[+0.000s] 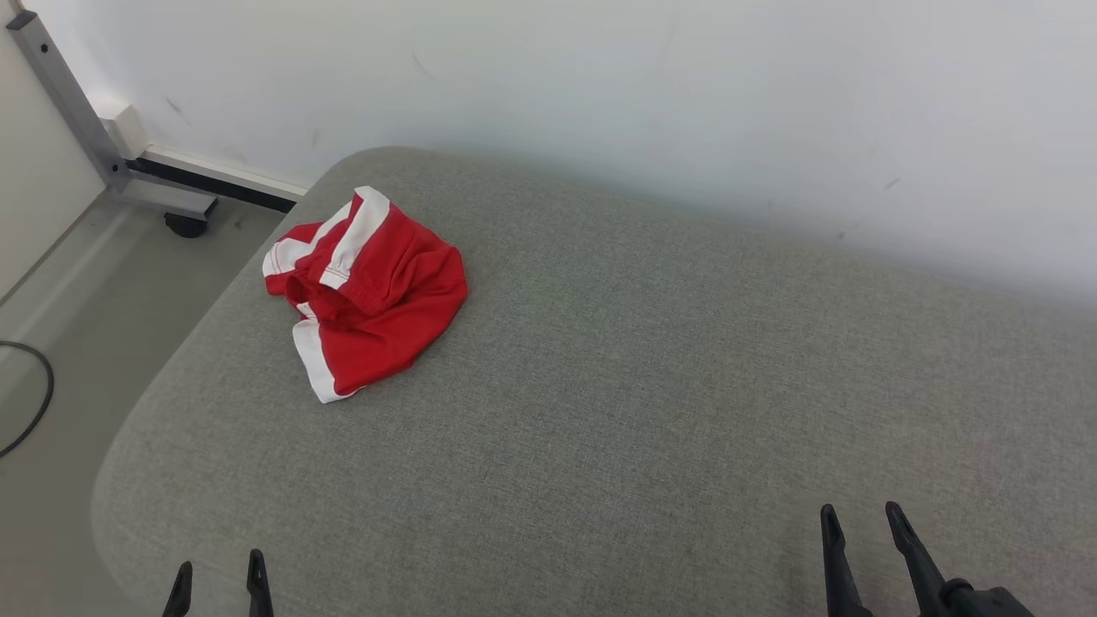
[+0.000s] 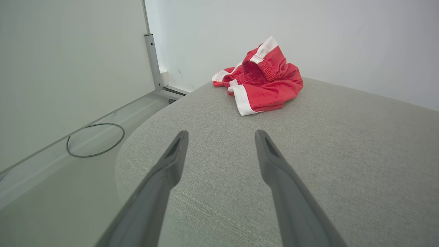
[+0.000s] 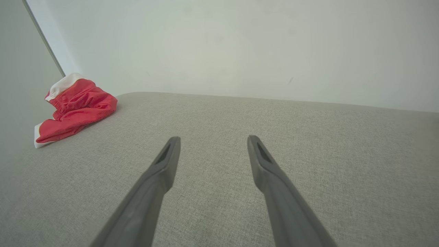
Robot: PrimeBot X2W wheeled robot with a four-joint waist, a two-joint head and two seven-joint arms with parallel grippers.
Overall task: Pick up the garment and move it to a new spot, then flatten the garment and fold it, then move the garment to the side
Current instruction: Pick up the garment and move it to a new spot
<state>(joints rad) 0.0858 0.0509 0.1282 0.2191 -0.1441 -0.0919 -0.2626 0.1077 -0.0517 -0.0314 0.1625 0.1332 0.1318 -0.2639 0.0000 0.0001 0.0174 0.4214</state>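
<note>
No readable text, label or number anywhere (garment (image 1: pixel 368 296) included).

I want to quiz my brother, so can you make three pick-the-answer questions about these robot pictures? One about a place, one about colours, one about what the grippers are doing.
1. Where is the garment?
A) on the grey cushion, toward the robot's left
B) on the floor
C) hanging on the wall

2. What colours is the garment?
A) blue and yellow
B) red and white
C) all black

3. How are the left gripper and right gripper?
A) both open, holding nothing
B) both shut
C) left one shut on the garment

Answers:
1 A, it lies crumpled on the cushion's left part.
2 B, red cloth with white bands.
3 A, each wrist view shows fingers apart, nothing between.
</note>
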